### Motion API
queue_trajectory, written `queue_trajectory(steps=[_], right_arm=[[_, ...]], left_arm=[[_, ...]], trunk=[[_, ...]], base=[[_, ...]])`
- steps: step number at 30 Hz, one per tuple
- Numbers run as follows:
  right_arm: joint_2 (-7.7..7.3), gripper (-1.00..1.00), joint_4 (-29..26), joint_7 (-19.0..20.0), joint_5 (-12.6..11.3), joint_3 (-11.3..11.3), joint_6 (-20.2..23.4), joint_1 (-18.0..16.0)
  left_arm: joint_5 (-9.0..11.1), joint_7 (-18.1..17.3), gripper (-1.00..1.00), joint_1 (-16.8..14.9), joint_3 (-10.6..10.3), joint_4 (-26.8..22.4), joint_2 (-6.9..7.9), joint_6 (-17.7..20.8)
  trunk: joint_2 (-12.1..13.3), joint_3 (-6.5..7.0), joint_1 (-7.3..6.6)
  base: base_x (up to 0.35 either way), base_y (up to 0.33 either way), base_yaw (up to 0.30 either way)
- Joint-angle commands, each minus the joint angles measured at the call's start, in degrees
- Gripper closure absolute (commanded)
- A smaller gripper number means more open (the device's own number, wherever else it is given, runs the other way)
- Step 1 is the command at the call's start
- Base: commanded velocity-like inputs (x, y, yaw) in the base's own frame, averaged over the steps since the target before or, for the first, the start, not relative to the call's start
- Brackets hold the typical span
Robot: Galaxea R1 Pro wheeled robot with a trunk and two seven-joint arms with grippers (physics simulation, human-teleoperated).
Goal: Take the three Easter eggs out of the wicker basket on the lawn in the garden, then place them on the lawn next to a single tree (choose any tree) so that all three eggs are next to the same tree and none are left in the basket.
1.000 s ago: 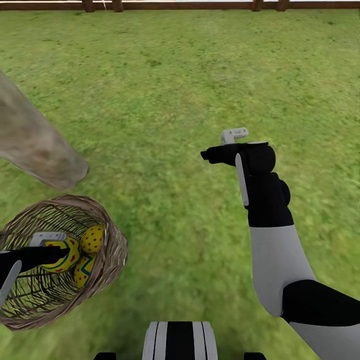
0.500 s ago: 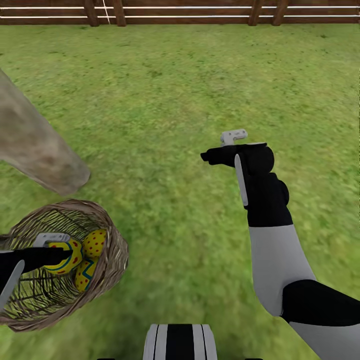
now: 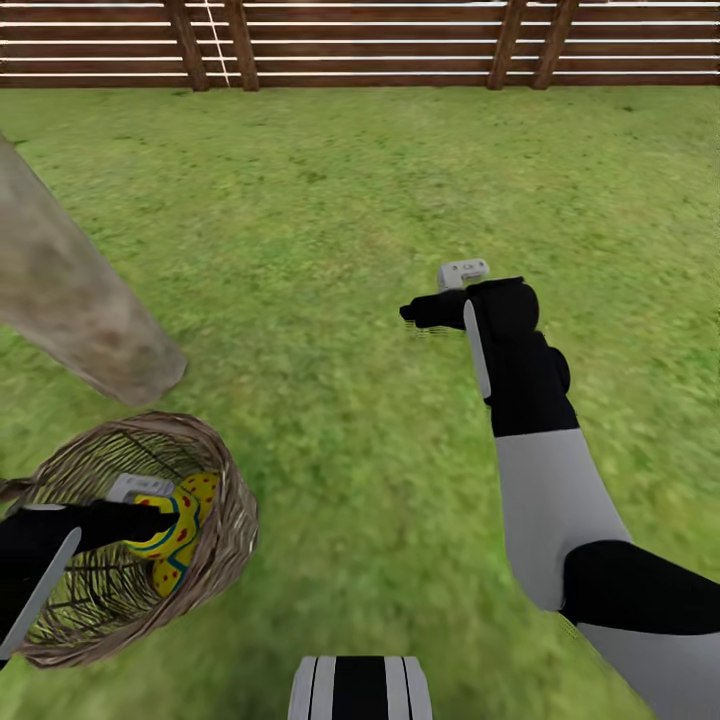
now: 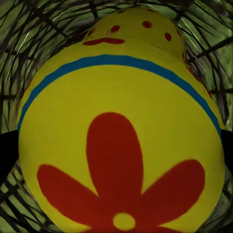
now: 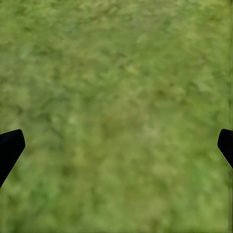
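Left end effector [image 3: 160,522] inside wicker basket [image 3: 225,540], clamped on an Easter egg [image 4: 121,160]. Right end effector [image 5: 116,145] hangs apart over lawn [image 3: 330,220].

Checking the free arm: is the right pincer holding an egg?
No: in the right wrist view the right pincer has its fingertips wide apart with only bare lawn between them.

The head camera looks forward and down over mottled green grass [image 3: 330,230] toward a brown slatted wooden fence [image 3: 400,45] along the frame's top. The left wrist camera sits very close to a yellow egg painted with a red flower [image 4: 121,160] inside the woven brown wicker basket [image 3: 225,500], which the head view shows at lower left. The right wrist camera faces grass.
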Motion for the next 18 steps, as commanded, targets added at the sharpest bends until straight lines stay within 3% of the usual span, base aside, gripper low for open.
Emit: queue_trajectory(steps=[1, 6, 18], right_arm=[[0.01, -1.0, 0.85, 0.5, 0.62, -0.02, 0.21, -0.72], [0.01, -1.0, 2.96, -1.45, 0.62, -0.03, 0.21, -2.25], [0.01, -1.0, 3.88, -1.7, 0.62, -0.03, 0.21, -2.64]], left_arm=[[0.31, -0.06, 1.0, -0.03, -0.11, -0.05, 0.01, 0.31], [0.25, -0.16, 1.0, 0.02, -0.11, 0.02, 0.33, 0.31], [0.23, -0.21, 1.0, 0.06, -0.16, -0.05, 0.54, 0.31]], trunk=[[0.0, 0.19, -0.03], [0.07, 1.3, -0.16], [0.23, 3.95, -0.47]], base=[[0.0, 0.0, 0.0], [0.0, 0.0, 0.0], [0.0, 0.0, 0.0]])
